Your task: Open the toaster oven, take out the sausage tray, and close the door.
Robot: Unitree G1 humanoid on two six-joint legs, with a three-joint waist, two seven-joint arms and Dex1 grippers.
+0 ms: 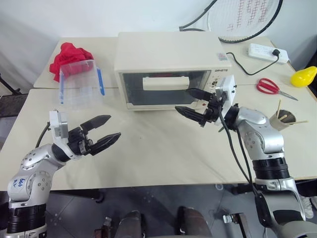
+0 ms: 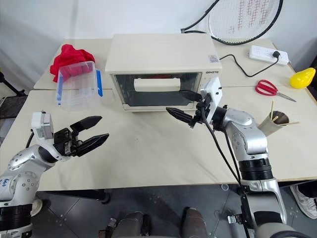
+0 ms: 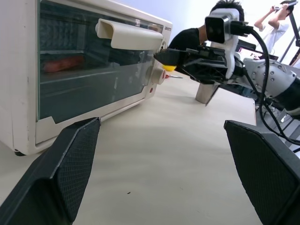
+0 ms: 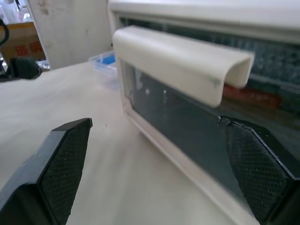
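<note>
Door (image 1: 166,88) shut, straight ahead of my right gripper (image 1: 194,102), which hangs close in front of its right end with jaws spread wide and nothing held. The handle (image 4: 180,60), a wide cream bar with a hollow underside, stands proud of the glass just above and beyond my fingertips; I judge that is the place to take hold, hooking one finger under the lip near mid-bar so the pull stays even. Rigid plastic, smooth, likely a little slick; the glass panel behind it looks fragile, so no prodding there. Door probably hinges at the bottom and should swing light. Toaster oven (image 1: 168,49) is a cream boxy unit, seemingly heavy enough to stay put on the worktop (image 1: 158,148), though a hard tug could slide it. Through the glass I make out something reddish on a rack, presumably the sausage tray (image 3: 63,64); detail unclear. My left gripper (image 1: 101,131) is well off to the left of the oven, also wide and empty.
</note>
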